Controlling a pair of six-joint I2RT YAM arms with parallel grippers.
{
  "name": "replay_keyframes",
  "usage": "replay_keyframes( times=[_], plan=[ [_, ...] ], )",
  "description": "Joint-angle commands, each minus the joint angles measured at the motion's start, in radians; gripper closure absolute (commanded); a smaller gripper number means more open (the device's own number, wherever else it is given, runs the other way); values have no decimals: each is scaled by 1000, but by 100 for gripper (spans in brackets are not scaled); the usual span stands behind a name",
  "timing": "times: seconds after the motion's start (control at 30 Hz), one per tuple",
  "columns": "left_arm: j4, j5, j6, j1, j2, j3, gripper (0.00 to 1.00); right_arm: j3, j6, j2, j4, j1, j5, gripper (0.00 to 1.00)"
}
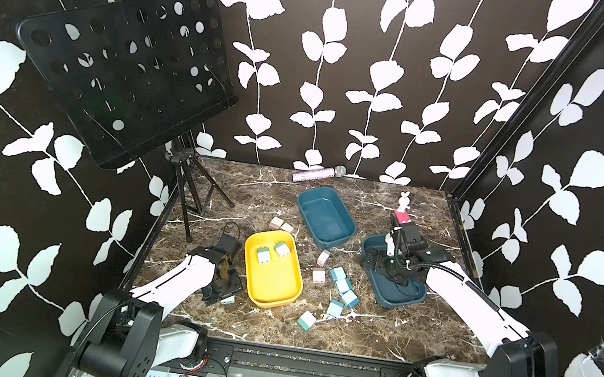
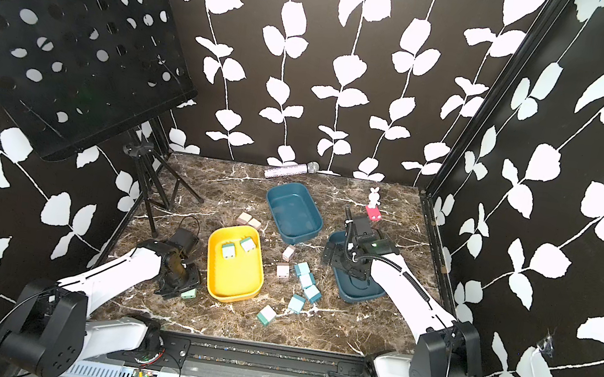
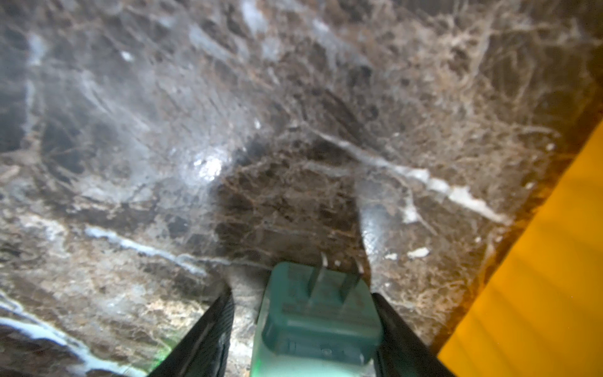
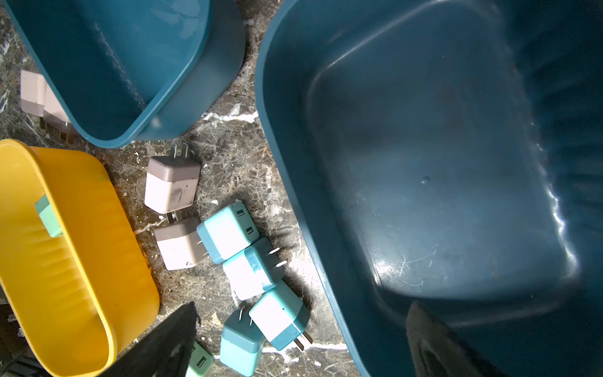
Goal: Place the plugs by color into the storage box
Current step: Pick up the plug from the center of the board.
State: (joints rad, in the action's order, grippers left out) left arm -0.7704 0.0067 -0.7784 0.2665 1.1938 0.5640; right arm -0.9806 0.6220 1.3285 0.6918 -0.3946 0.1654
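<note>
My left gripper (image 1: 220, 295) (image 3: 301, 295) is down on the table beside the yellow box (image 1: 268, 302). Its jaws stand on either side of a mint green plug (image 3: 319, 313) (image 1: 228, 300): one finger touches it, the other shows a gap. Two mint plugs (image 1: 263, 256) (image 1: 282, 249) lie in the yellow box and another (image 1: 306, 321) lies on the table. Several light blue plugs (image 1: 343, 285) (image 4: 228, 230) and pink-beige plugs (image 1: 318, 276) (image 1: 281, 225) are scattered mid-table. My right gripper (image 1: 387, 267) (image 4: 300, 346) hangs open and empty over a dark blue box (image 1: 393, 296) (image 4: 424, 163).
A second dark blue box (image 1: 341, 239) stands empty behind the plugs. A red block with a white rabbit (image 1: 402, 211) is at the back right, and a microphone (image 1: 318, 174) lies by the back wall. A black music stand (image 1: 124, 68) on a tripod (image 1: 190, 198) occupies the back left.
</note>
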Motion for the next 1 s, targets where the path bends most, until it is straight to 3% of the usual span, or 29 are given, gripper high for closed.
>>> replay_keyframes(
  times=[0.0,0.1,0.3,0.53,0.97],
  plan=[
    [-55,-3,3,-5,-45,-9,36,6,15,-13,-3,-7,-16,2],
    [-33,23,9,-6,-68,-28,38,10,16,-8,-10,-8,-14,2],
    [-25,41,8,-5,-68,-40,54,6,17,12,-20,-12,-7,2],
    [-62,22,18,-5,-72,-16,56,2,13,22,-24,-16,-5,2],
    [-236,-62,70,-6,-108,178,62,-8,5,39,-34,-17,3,2]
  ],
)
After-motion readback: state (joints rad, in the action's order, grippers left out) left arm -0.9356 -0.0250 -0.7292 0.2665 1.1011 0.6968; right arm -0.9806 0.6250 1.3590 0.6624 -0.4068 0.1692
